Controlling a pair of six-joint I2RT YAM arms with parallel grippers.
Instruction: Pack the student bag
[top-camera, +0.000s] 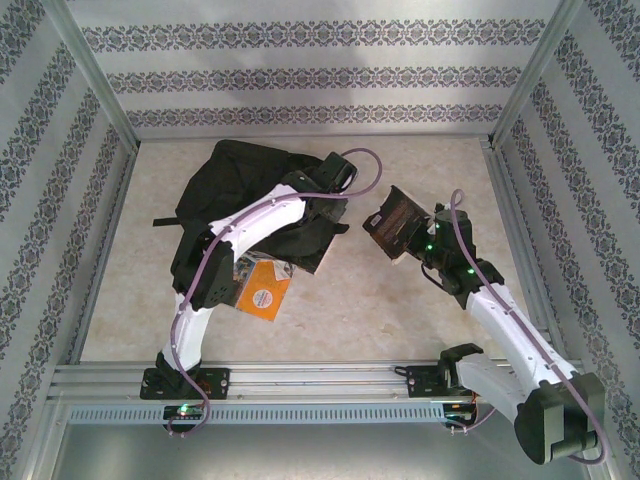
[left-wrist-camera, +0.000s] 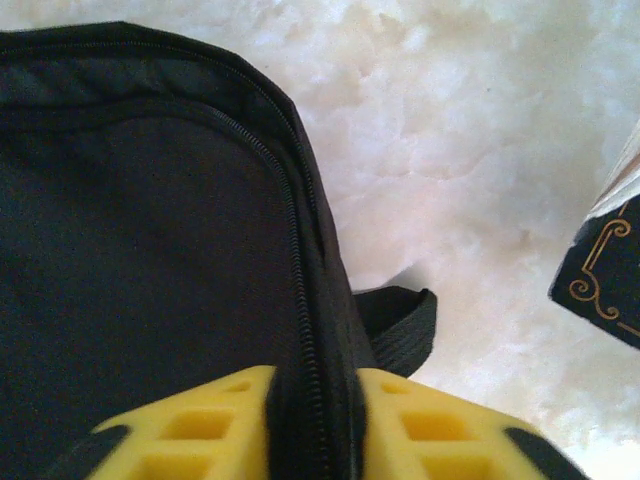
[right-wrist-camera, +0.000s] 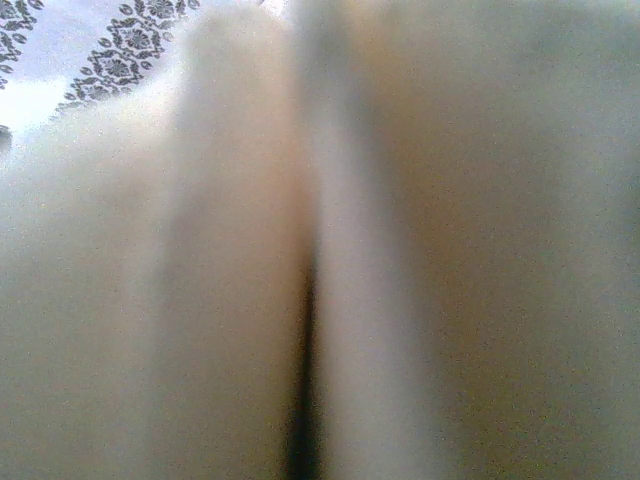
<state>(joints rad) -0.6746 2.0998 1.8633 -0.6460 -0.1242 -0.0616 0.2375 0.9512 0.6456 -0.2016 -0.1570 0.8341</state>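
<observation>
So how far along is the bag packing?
Nothing looks packed yet. In hand: the left gripper pinches the zippered edge of the black fabric backpack; the right gripper holds a dark gold-patterned book. Remaining: that book and the flat orange book beside the bag.

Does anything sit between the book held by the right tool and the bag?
Nothing visible: only bare table lies between the book and the bag, whose zippered edge the left tool pinches.

Black fabric student bag (top-camera: 232, 178) lies slumped, left-centre.
</observation>
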